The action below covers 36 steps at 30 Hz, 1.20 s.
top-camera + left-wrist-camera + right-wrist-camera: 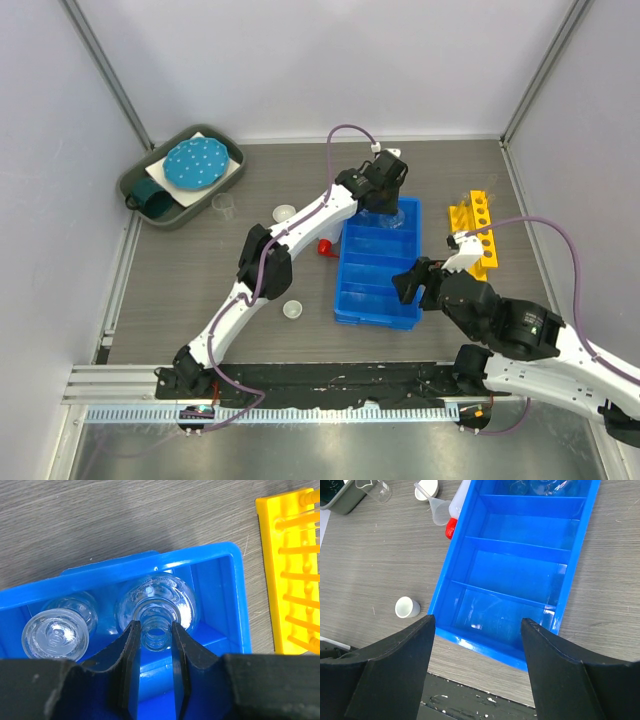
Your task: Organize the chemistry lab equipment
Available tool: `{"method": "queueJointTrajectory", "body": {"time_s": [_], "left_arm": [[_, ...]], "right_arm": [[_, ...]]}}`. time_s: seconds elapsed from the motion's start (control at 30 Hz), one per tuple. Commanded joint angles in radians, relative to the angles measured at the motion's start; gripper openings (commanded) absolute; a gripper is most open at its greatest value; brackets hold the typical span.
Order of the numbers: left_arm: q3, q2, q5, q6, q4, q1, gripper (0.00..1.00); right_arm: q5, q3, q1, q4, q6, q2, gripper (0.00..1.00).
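The blue divided bin (380, 290) lies mid-table. My left gripper (390, 203) reaches into its far compartment, and in the left wrist view the gripper (155, 628) has its jaws closed on the neck of a round clear glass flask (172, 594) standing there. A second clear glass vessel (55, 633) stands beside the flask in the same compartment. My right gripper (413, 283) hovers over the bin's near end; in the right wrist view it (477, 624) is wide open and empty. The yellow holed rack (475, 232) lies right of the bin.
A red-capped bottle (454, 515), a clear funnel (437, 509) and a white dish (427, 489) lie left of the bin's far end. A small beaker (224, 205) stands near the dark green tray (150, 200). Another white dish (407, 607) sits near the bin's front left corner.
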Motion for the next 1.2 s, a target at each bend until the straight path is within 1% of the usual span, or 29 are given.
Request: {"method": "queueJointTrajectory", "body": {"time_s": [0.0,0.03,0.2,0.47,0.7,0.83,0.93,0.97,1.07,1.17], "left_arm": [[0.034,-0.008,0.009,0.007,0.033,-0.003,0.36],[0.031,-0.011,0.009,0.006,0.032,-0.003,0.4],[0.015,-0.028,0.008,0.013,0.041,-0.004,0.52],[0.014,-0.057,0.009,0.023,0.038,-0.017,0.54],[-0.015,-0.141,0.012,0.043,0.013,-0.027,0.55],[-0.069,-0.227,0.018,0.05,0.016,-0.03,0.56],[-0.101,-0.279,0.011,0.055,0.01,-0.038,0.56],[-0.112,-0.319,0.008,0.056,0.004,-0.041,0.56],[-0.158,-0.403,-0.035,0.049,-0.031,-0.046,0.57],[-0.221,-0.465,-0.116,0.034,-0.103,-0.044,0.57]], "right_arm": [[0.006,-0.011,0.006,0.037,-0.006,-0.011,0.75],[0.007,-0.012,0.006,0.037,-0.008,-0.011,0.75],[0.003,-0.02,0.006,0.04,-0.005,-0.021,0.75],[0.003,-0.026,0.006,0.034,-0.006,-0.036,0.75],[0.027,0.012,0.006,0.036,-0.049,0.002,0.75],[0.064,0.027,0.006,0.039,-0.071,0.018,0.75],[0.067,0.012,0.006,0.055,-0.075,0.016,0.75],[0.064,0.008,0.006,0.06,-0.075,0.016,0.75],[0.058,0.012,0.006,0.066,-0.072,0.032,0.75],[0.036,0.041,0.006,0.071,-0.084,0.097,0.75]]}}
